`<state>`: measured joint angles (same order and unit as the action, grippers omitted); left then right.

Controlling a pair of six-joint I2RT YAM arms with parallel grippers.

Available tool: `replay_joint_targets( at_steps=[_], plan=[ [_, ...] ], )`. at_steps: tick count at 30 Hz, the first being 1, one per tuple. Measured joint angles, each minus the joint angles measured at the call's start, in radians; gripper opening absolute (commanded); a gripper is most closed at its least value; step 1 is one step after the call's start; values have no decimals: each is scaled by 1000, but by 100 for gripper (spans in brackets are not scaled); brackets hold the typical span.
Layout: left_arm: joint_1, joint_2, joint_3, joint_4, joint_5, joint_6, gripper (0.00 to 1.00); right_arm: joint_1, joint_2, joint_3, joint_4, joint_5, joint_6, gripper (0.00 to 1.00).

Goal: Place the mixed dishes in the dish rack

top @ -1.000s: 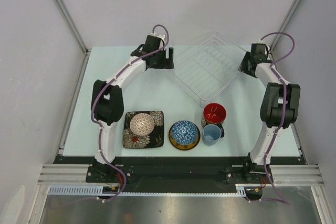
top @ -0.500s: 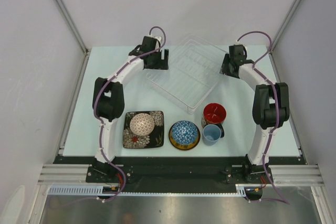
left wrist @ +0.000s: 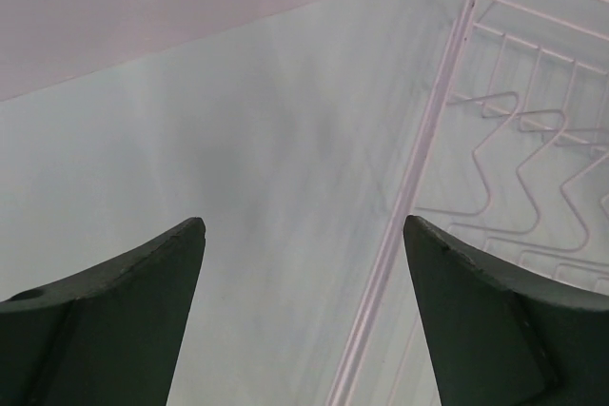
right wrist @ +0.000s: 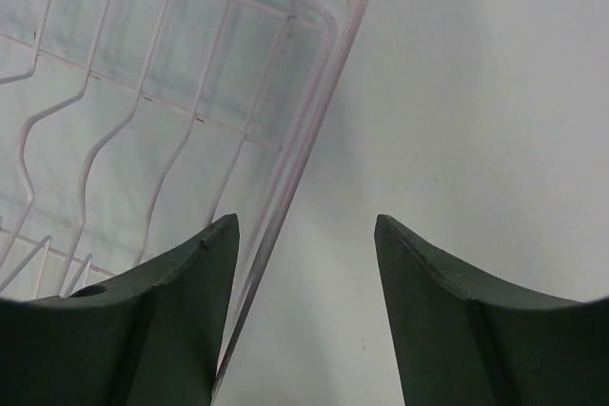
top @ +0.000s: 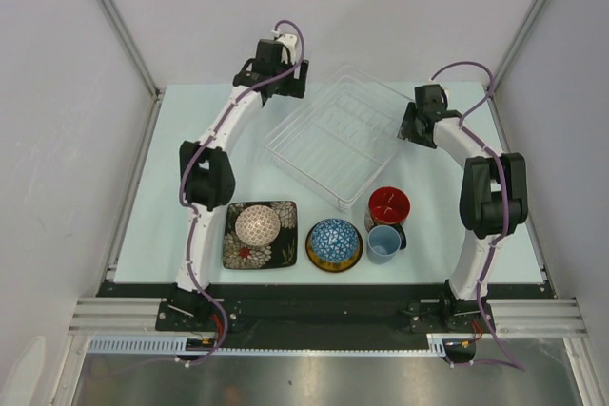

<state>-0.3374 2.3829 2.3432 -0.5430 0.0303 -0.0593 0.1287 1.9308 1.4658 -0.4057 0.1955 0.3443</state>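
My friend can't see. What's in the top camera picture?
An empty white wire dish rack sits on a table between the left arm and right arm. In front: a patterned bowl on a black plate, a blue bowl on a yellow plate, a red-inside cup, a light blue cup.

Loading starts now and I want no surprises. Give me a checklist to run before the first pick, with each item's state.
1. Left gripper open, nothing between its fingers: ok.
2. Right gripper open, gripping nothing: ok, though the rack's rim runs beside one finger.
3. Rack empty: ok.
4. Rack apart from red cup: ok, but close.
5. Dishes unstacked: not ok. The small bowl sits on the black plate, and the blue bowl on the yellow plate.
6. Rack flat on table: ok.
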Motion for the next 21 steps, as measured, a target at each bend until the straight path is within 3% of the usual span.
replay_joint_targets(
  at_steps=[5,9,17,21],
  plan=[
    [1,60,42,-32,12,88,93,3,-11,-11,-10,7,0,67],
    [13,43,40,-91,121,152,98,-10,-11,-11,-18,-6,1,68],
    [20,-336,-257,-226,347,315,99,-26,33,28,-46,-28,11,68],
    [19,-460,-383,-223,369,355,99,-30,43,31,-45,-29,22,69]
  ],
)
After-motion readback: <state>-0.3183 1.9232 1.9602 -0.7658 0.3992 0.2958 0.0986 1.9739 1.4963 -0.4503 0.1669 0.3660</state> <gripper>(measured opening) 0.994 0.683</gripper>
